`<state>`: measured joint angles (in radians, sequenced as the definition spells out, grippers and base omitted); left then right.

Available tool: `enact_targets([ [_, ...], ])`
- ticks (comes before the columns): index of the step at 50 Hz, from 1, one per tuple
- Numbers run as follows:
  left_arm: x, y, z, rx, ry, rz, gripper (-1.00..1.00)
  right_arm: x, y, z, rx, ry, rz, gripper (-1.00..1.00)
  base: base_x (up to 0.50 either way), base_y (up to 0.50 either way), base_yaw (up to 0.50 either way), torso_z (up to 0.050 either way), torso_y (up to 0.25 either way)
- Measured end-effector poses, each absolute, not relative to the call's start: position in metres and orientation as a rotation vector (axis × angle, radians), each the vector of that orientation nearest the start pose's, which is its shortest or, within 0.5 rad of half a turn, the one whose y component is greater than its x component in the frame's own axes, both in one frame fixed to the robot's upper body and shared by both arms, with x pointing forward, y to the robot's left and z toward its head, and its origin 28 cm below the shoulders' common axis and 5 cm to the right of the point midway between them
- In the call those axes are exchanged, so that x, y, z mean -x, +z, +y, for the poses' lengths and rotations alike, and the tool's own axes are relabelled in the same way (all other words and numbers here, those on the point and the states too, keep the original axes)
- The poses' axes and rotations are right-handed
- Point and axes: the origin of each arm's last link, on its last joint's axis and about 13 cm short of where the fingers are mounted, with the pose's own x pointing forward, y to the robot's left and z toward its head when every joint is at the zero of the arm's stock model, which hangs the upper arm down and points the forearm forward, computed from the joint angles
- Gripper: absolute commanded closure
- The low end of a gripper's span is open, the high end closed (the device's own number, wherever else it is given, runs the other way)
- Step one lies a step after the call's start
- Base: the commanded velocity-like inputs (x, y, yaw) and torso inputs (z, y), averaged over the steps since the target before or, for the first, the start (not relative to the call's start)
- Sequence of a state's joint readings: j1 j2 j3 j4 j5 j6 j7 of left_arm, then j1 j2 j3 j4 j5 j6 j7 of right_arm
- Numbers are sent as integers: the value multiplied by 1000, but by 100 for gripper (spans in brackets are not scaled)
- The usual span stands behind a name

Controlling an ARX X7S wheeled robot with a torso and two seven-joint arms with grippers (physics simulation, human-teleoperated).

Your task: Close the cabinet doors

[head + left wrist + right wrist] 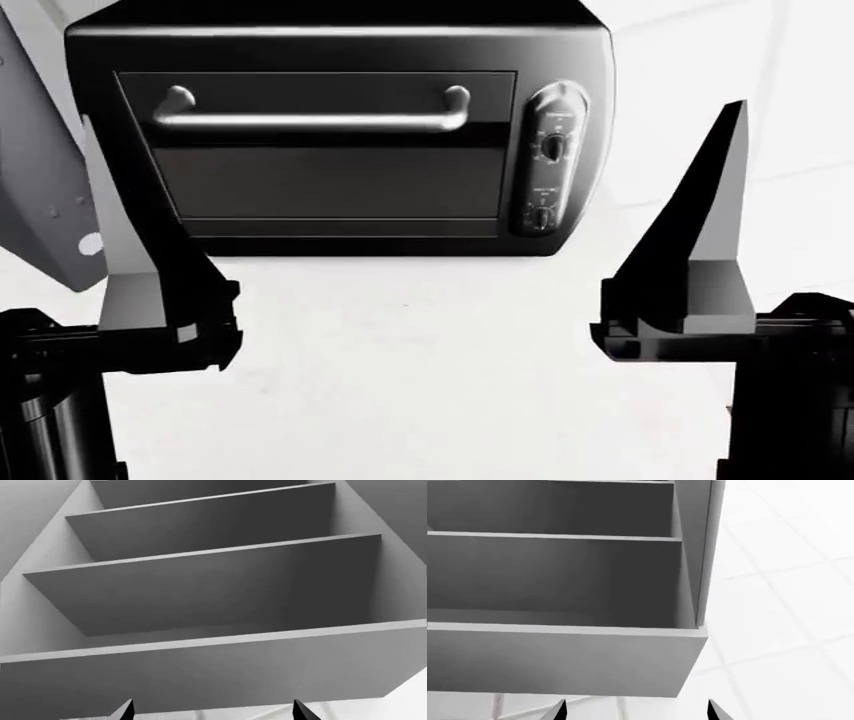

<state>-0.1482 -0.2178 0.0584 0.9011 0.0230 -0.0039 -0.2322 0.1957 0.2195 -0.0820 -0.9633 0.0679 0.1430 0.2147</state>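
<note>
Black wedge jaws parted, empty; grey cabinet shelves open.

the left gripper point(140, 250) and right gripper point(694, 240) carry tall, tapering fingers, black with pale grey faces, on blocky black housings atop dark cylindrical arms.

Ahead of me a black toaster oven point(340, 130) sits on a pale white counter point(414, 380), its silver bar handle point(314, 115) across the glass and dials point(550, 150) at one side; above, I see open grey cabinet shelves point(200, 580), bare inside; white tiled wall point(780, 580) runs beside them; light is flat and even.
</note>
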Motion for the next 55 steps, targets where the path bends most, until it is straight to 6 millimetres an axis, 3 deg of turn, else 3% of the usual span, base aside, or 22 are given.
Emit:
enact_targets([
  [9,-171,216,216,-89,82,-1050,-100,-170,223,-101,30,-6,-997,-100,232,-39,0,0,1],
  [29,-171,215,215,-89,75,-1050,-100,-170,224,-101,30,-5,-999,-100,-47,-496,0,0,0],
  [39,-171,215,215,-86,70,-1051,-100,-170,223,-101,33,-6,-1000,-100,0,0,0,0,0],
  [55,-170,214,214,-92,55,-1051,-100,-171,224,-101,34,-6,-994,-100,0,0,0,48,62],
])
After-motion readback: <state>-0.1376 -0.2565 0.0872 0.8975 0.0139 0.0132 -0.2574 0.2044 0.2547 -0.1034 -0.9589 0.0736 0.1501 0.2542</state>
